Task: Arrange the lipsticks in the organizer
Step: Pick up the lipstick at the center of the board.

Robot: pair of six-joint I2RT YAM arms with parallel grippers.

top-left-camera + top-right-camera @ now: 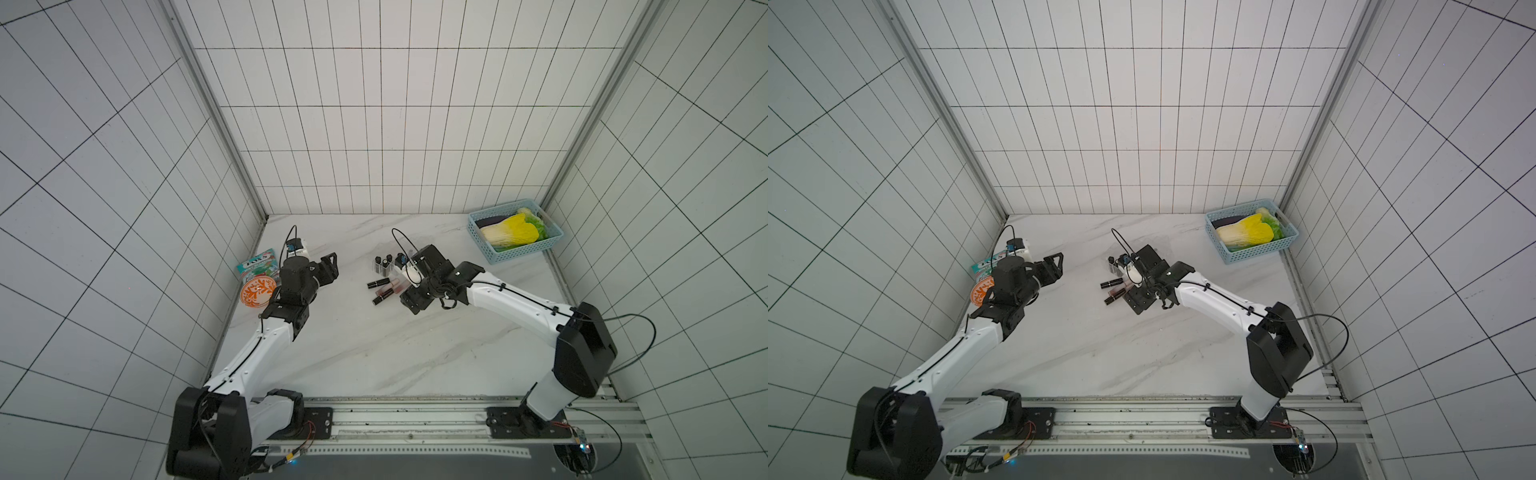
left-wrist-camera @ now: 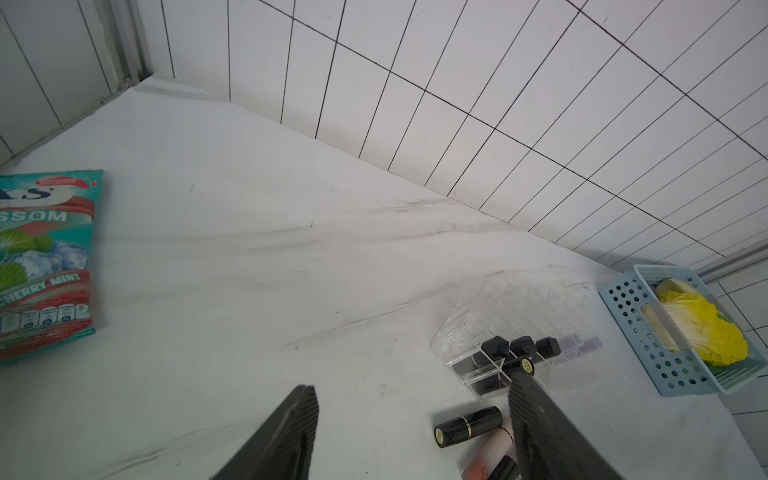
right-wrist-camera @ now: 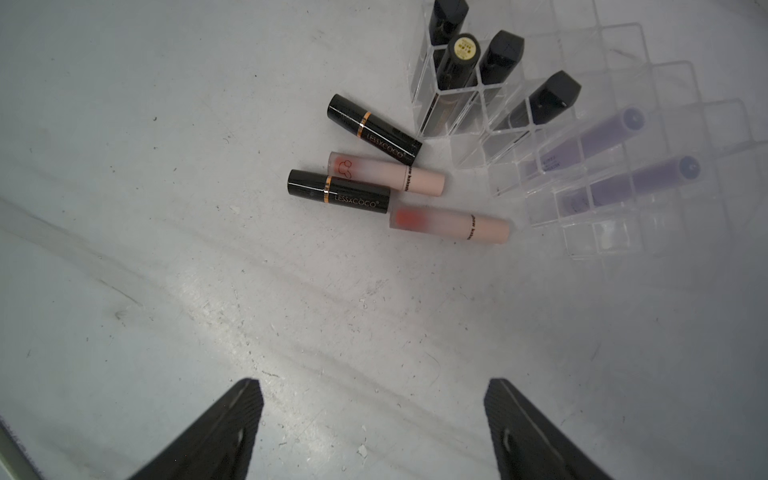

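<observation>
Task judged partly complete. The organizer [image 3: 673, 83], clear and hard to make out against the marble tabletop [image 3: 208, 291], is seen standing near the middle of the far half of the table in both top views. Six lipsticks are counted upright in its slots. Four are black: three with square caps [image 3: 449, 20] [image 3: 498, 58] [image 3: 548, 97] and one round with a pale label on its end [image 3: 461, 58]. Two lilac tubes [image 3: 602, 133] [image 3: 648, 174] are set in slots further along. Many slots are seen to be empty. Four lipsticks are noted lying flat on the marble just beside the organizer's near edge. They are two black tubes with gold bands [image 3: 374, 129] [image 3: 338, 191] and two translucent pink ones with pale caps [image 3: 386, 172] [image 3: 449, 224], bunched close together and some touching. These four are judged to be what is left to place; whether further tubes are hidden under the right arm cannot be told. The right gripper [image 3: 372, 384] is held above bare marble near the loose tubes, jaws spread wide, nothing between them and nothing touched. The left gripper [image 2: 411, 382] is likewise spread and empty. It is seen in a top view [image 1: 328, 266] to be well apart from the organizer, although one finger overlaps it in the left wrist view.
</observation>
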